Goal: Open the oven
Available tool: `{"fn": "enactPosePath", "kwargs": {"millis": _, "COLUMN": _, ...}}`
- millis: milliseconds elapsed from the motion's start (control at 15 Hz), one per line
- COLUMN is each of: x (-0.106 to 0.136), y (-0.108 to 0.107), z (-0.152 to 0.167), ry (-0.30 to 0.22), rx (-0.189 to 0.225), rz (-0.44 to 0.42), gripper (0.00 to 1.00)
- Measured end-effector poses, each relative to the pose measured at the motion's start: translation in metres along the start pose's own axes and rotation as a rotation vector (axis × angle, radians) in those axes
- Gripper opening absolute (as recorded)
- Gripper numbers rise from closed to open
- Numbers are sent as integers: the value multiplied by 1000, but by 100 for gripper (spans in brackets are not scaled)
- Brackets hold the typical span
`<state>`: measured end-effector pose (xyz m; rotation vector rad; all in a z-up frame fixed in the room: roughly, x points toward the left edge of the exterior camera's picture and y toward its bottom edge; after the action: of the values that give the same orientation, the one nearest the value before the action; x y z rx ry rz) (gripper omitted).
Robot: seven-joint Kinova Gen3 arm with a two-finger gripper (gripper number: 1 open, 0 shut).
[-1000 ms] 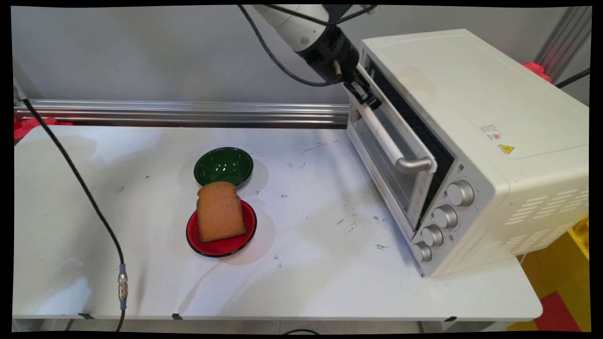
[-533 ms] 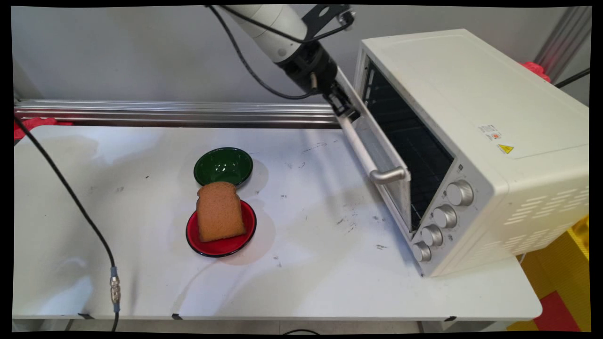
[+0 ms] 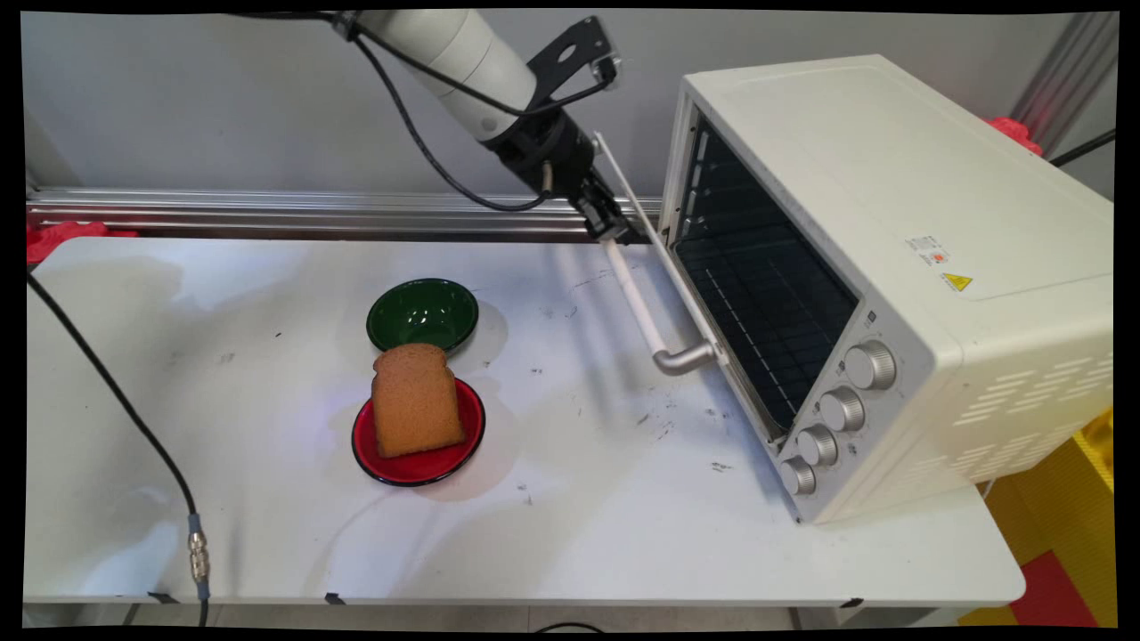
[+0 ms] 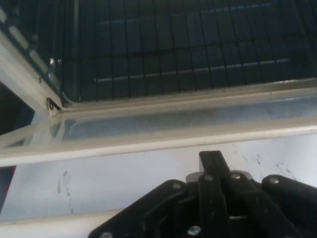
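Here, one gripper (image 3: pixel 613 228) is being seen just above the frame's centre in the main view, closed on the far end of the oven door's handle (image 3: pixel 643 312); in the hand view its black linkage (image 4: pixel 213 208) is rising from the bottom edge with the pale bar of the handle (image 4: pixel 148 141) lying across it. One white toaster oven (image 3: pixel 891 267) is standing at the right of the frame, with four silver knobs (image 3: pixel 842 409) being counted in a slanting row on its front panel. One door (image 3: pixel 659 245) is being held well away from the oven's mouth, so that the dark wire rack (image 3: pixel 757 312) inside is being shown. Two small dishes are being counted left of centre on the white table (image 3: pixel 579 534): one green bowl (image 3: pixel 422 313) and, just below it in the frame, one red plate (image 3: pixel 419 445). One slice of brown toast (image 3: pixel 415 399) is lying on the red plate, its top edge overlapping the green bowl's rim in the view. Against the earlier frames, the door is being shown swung much further down and out, the gripper is being found lower and further left, and the dishes and toast are being seen unmoved.
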<state>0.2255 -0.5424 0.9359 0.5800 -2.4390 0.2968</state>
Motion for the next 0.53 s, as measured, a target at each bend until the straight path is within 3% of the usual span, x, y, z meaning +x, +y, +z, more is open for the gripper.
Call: {"fn": "enactPosePath", "kwargs": {"millis": 533, "x": -39, "y": -2, "z": 6, "ry": -2, "rx": -13, "rz": -6, "gripper": 0}}
